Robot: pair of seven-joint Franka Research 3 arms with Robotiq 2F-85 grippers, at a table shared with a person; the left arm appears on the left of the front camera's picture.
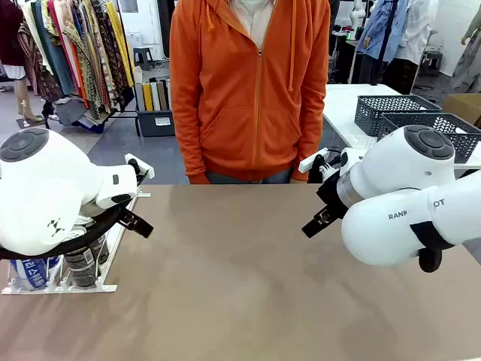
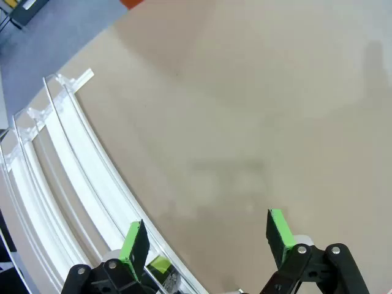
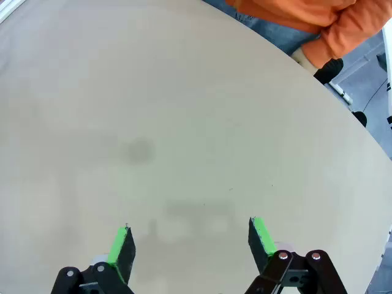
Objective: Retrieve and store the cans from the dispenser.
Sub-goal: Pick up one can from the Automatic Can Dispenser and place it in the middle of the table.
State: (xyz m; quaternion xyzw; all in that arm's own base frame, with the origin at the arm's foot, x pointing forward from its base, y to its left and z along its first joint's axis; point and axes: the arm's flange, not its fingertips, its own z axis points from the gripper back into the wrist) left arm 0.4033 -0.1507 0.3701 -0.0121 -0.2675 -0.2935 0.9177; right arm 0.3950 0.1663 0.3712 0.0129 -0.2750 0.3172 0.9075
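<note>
The dispenser (image 1: 79, 288) is a flat white rack of rails at the table's left edge, largely hidden behind my left arm. In it stand a blue can (image 1: 30, 272) and a dark can (image 1: 83, 265). My left gripper (image 1: 141, 197) hovers open just right of the rack. In the left wrist view the curved rails of the dispenser (image 2: 67, 159) run along the left, and the left gripper (image 2: 206, 236) is open over bare table with nothing between its pads. My right gripper (image 1: 312, 192) hangs open at the right, and in its own view the right gripper (image 3: 191, 240) is open over bare tabletop.
A person in an orange hoodie (image 1: 248, 90) stands at the far edge, hands low; an orange sleeve (image 3: 318, 18) is at the top of the right wrist view. Dark grey lattice baskets (image 1: 409, 116) sit on another table at the back right. The brown table (image 1: 240, 286) lies between the arms.
</note>
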